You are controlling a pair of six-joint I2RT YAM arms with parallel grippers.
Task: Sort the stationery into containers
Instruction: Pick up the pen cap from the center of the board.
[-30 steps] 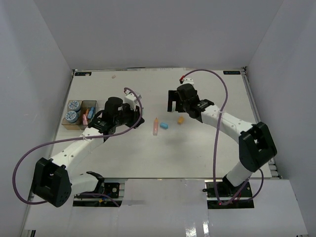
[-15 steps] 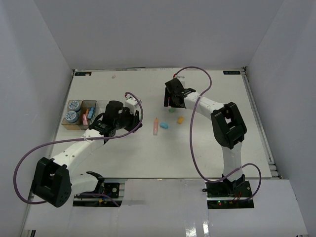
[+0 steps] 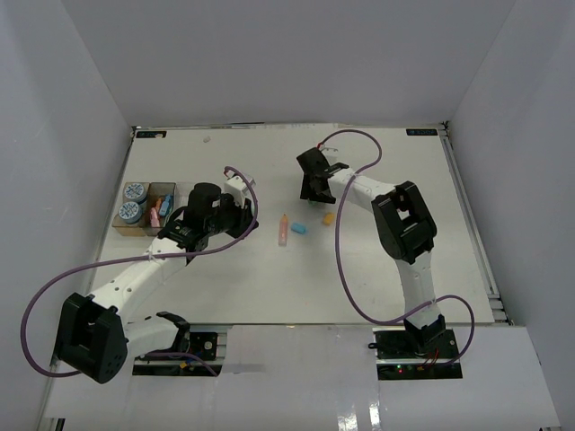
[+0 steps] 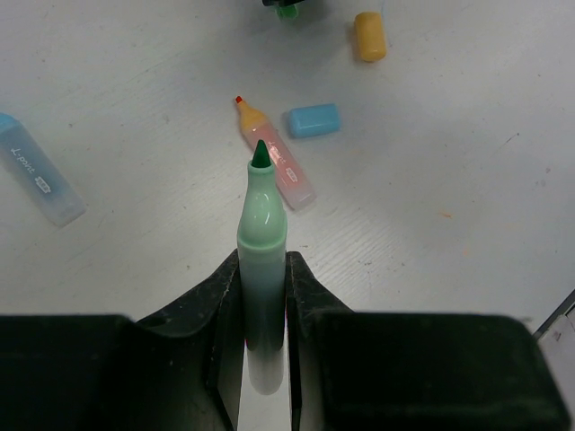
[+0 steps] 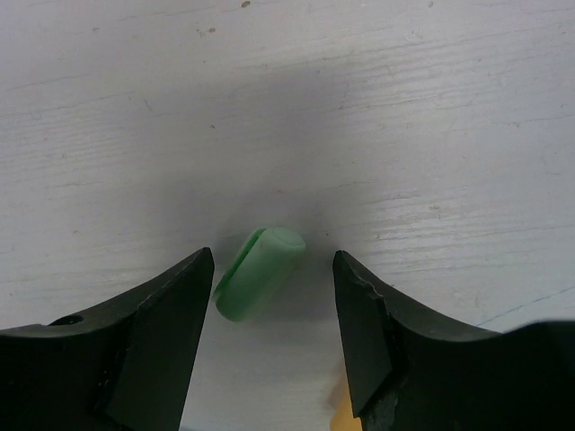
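My left gripper (image 3: 241, 215) (image 4: 262, 269) is shut on an uncapped mint-green marker (image 4: 261, 224), tip pointing forward above the table. My right gripper (image 3: 314, 187) (image 5: 273, 268) is open, its jaws low on either side of a green cap (image 5: 260, 272) lying on the table. A pink marker with an orange tip (image 3: 283, 231) (image 4: 274, 160), a blue cap (image 3: 297, 228) (image 4: 313, 119) and an orange cap (image 3: 329, 216) (image 4: 368, 36) lie mid-table. A blue marker (image 4: 36, 171) lies under my left gripper.
At the left stand a tan bin (image 3: 119, 221) holding two blue-and-white rolls (image 3: 135, 191) and a clear bin (image 3: 169, 188) with pink and blue pieces. A third bin is mostly hidden under my left arm. White walls enclose the table.
My right gripper has swung left and come down around the green cap. My left gripper has stayed in place with the mint marker.
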